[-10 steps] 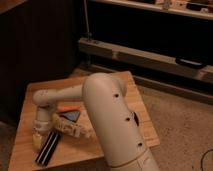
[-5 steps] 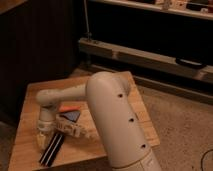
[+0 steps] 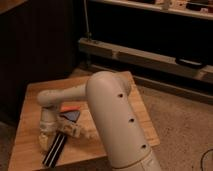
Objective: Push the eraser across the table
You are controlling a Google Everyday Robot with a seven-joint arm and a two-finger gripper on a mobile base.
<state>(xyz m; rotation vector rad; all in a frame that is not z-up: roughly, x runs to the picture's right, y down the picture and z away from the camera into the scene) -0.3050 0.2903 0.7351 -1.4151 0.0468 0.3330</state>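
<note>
The eraser (image 3: 54, 149), a long black bar with pale lengthwise stripes, lies near the front left of the light wooden table (image 3: 30, 100), pointing toward the front edge. My gripper (image 3: 45, 141) hangs from the white arm (image 3: 110, 115) and reaches down to the tabletop. It sits right against the eraser's left side near the middle of its length. The wrist hides part of the eraser's far end.
An orange marker (image 3: 70, 108) and a dark blue triangular piece (image 3: 70, 118) lie just right of the gripper. A dark cabinet and a low shelf rail (image 3: 145, 57) stand behind the table. Carpet (image 3: 180, 125) lies to the right.
The gripper and arm have shifted slightly to the right. The eraser has slid with it, and more of its length shows by the front edge.
</note>
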